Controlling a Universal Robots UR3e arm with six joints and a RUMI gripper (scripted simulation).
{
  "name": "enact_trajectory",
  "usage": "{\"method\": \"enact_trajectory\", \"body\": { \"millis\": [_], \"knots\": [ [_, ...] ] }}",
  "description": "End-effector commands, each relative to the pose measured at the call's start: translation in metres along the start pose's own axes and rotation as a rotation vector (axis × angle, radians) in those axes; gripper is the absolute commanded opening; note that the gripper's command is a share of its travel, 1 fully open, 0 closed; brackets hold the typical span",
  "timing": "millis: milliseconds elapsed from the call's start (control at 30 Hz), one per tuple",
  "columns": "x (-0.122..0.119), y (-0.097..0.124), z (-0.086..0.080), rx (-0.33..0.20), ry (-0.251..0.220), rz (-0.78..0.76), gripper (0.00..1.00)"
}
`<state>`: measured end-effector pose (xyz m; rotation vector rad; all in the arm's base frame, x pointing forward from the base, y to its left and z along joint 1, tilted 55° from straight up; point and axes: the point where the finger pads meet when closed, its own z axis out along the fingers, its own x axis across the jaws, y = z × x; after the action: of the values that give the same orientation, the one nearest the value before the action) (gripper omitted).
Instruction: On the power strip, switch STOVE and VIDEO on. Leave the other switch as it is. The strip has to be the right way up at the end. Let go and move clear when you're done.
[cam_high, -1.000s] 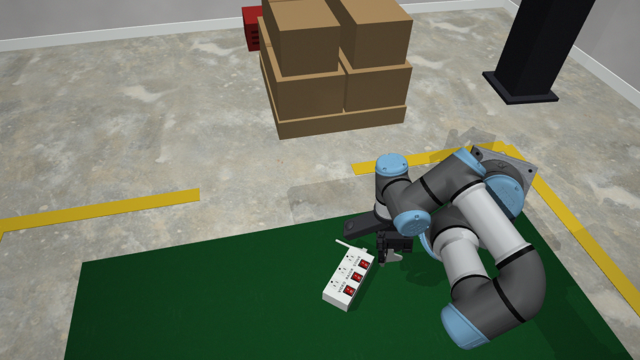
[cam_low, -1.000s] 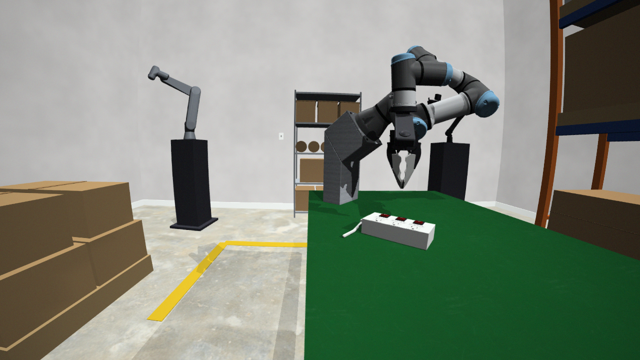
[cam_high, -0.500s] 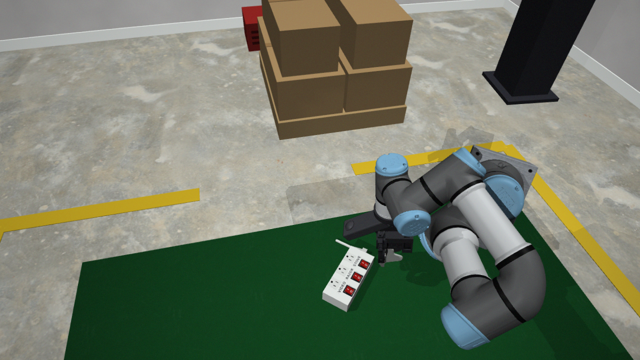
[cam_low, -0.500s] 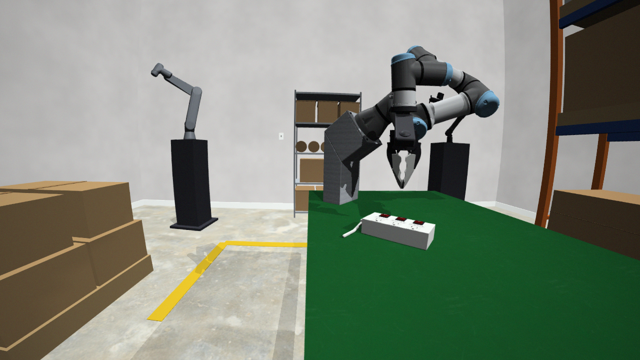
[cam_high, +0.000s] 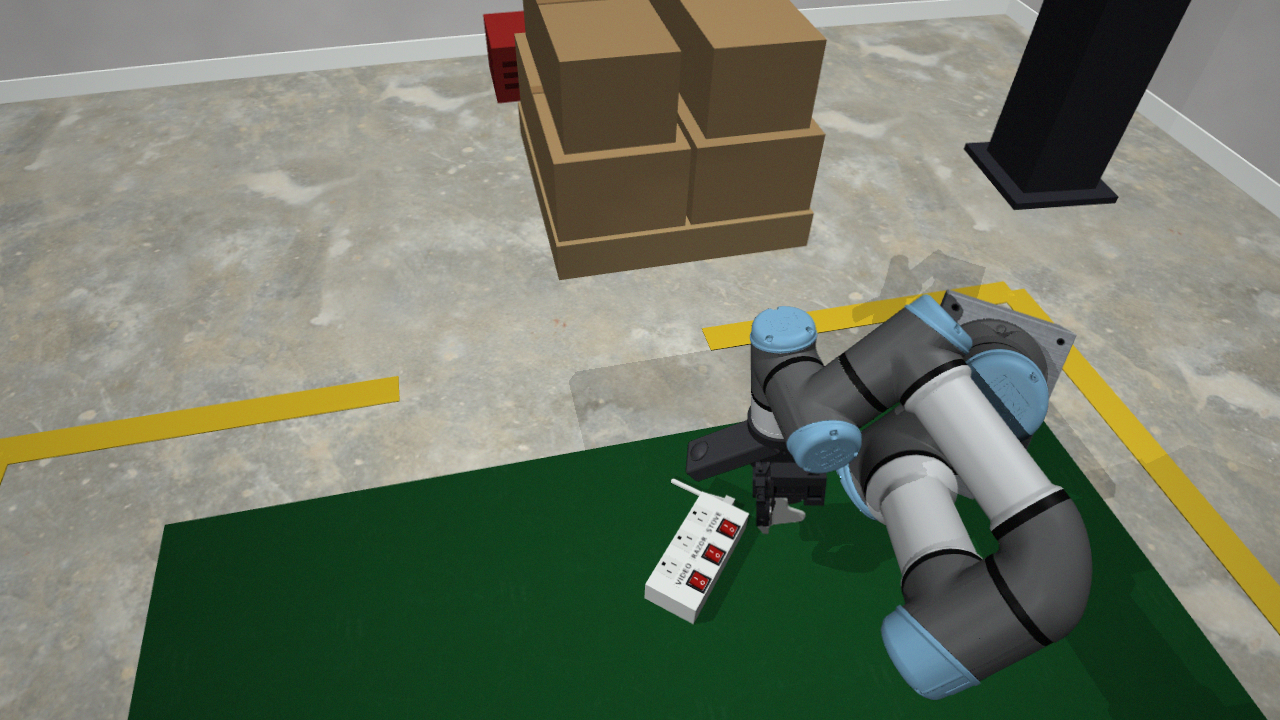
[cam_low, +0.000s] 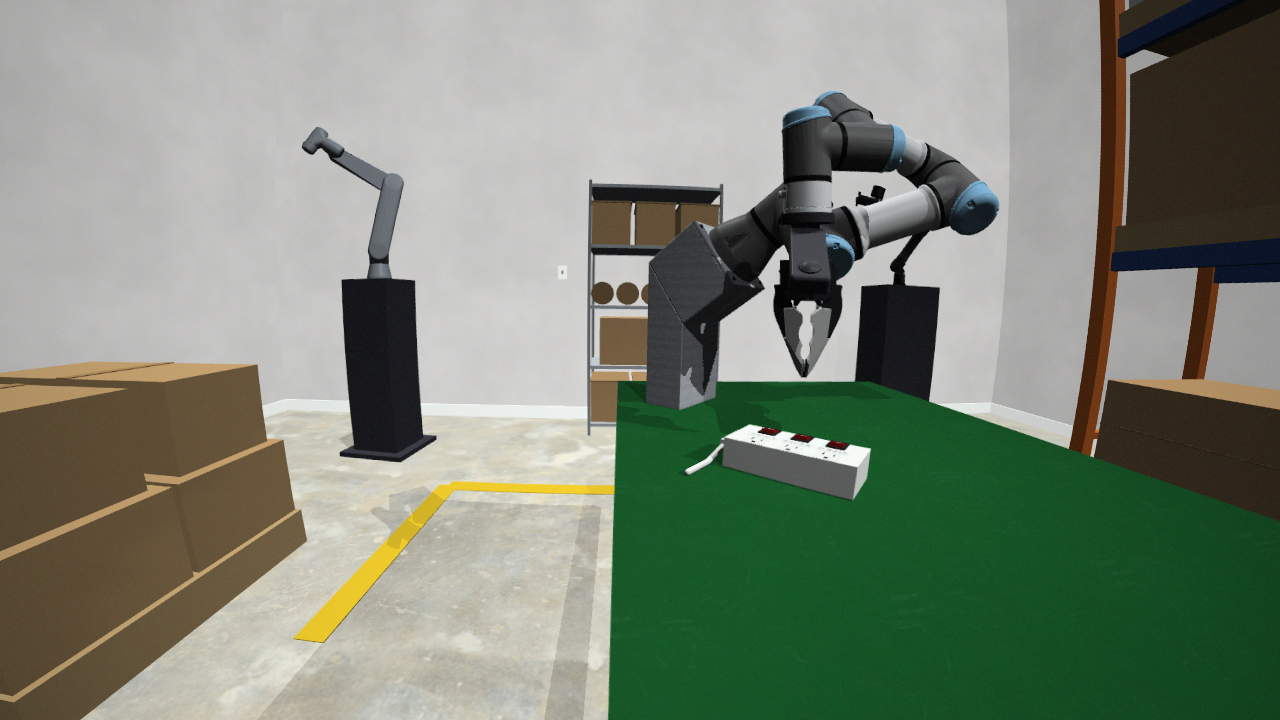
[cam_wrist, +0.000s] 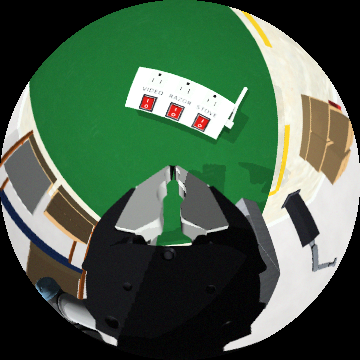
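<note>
Pincer: the gripper (cam_high: 763, 528) (cam_low: 803, 370) (cam_wrist: 173, 167) is closed right down at the tips, nothing in it, hanging above the table and clear of the strip. The hole further up is just the finger shape, fwiw.
Power strip: white, right way up on the green table top (cam_high: 402, 582) (cam_low: 895, 573) (cam_wrist: 100, 100), near the gripper [no grip on it]. The power strip (cam_high: 694, 557) (cam_low: 792, 466) (cam_wrist: 161, 86) looks stiff and pretty light, so I'd guess it skids if shoved sideways.
Where to grab: if it ever needs moving, across the narrow body, imo. For switching, leave it be and press straight down with closed tips.
Switches: three red rockers, STOVE (cam_high: 728, 528) (cam_low: 768, 431) (cam_wrist: 201, 122) by the cord end, RAZOR (cam_high: 713, 554) (cam_low: 802, 438) (cam_wrist: 174, 111) middle, VIDEO (cam_high: 698, 581) (cam_low: 837, 445) (cam_wrist: 147, 103) far end. Can't swear which are on.
Outlets: three, one per label.
Cord: one short white cord (cam_high: 687, 486) (cam_low: 704, 459) (cam_wrist: 241, 102), probably bendier than the body; don't snag it.
</note>
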<state>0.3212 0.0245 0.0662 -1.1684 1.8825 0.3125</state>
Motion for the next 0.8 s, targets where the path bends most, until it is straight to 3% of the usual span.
{"method": "enact_trajectory", "body": {
  "millis": [0,400,767],
  "knots": [
    [0.0,0.0,0.0,0.002,0.0,0.0,0.0],
    [0.004,-0.003,0.007,0.0,0.005,0.003,0.0],
    [0.011,-0.008,0.028,0.0,0.015,0.006,0.0]
  ]
}}
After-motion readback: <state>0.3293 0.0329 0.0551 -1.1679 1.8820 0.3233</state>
